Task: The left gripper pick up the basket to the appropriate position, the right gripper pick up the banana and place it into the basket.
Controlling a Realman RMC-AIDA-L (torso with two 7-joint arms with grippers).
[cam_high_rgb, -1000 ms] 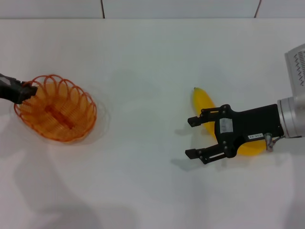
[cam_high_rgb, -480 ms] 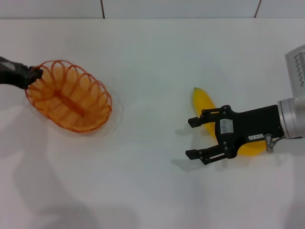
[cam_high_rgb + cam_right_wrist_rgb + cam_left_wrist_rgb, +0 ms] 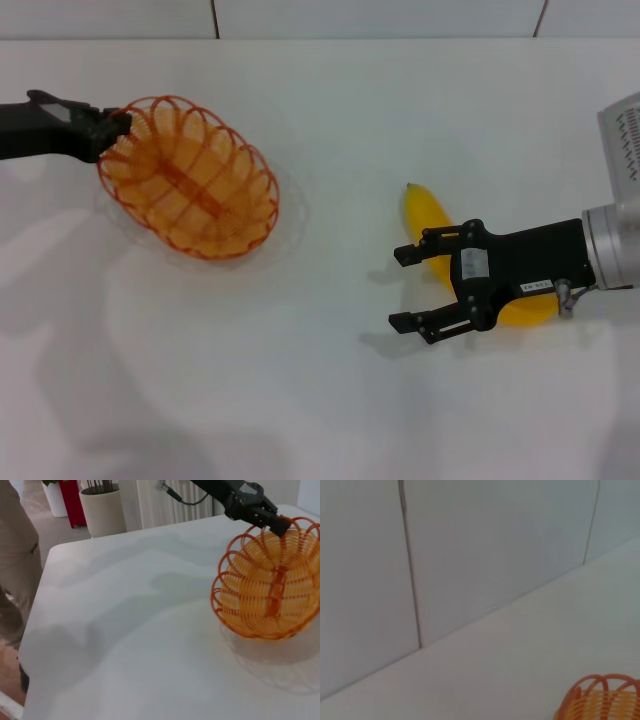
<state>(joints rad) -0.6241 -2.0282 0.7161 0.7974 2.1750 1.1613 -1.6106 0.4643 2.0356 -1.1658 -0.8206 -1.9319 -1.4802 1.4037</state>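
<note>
At nine o'clock on the tabletop (image 3: 330, 400) the left pincer (image 3: 108, 128) is clenched on the rim of the light, stiff basket (image 3: 190, 178), while at three o'clock the right pincer (image 3: 408, 290) hangs released over the smooth, bruisable banana (image 3: 428, 222), best gripped mid-body.

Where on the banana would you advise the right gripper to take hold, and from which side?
Probably mid-body, from above. The banana lies flat on the table, its middle under the open right gripper, so fingers should straddle its narrow width, across the curve rather than along it.
</note>
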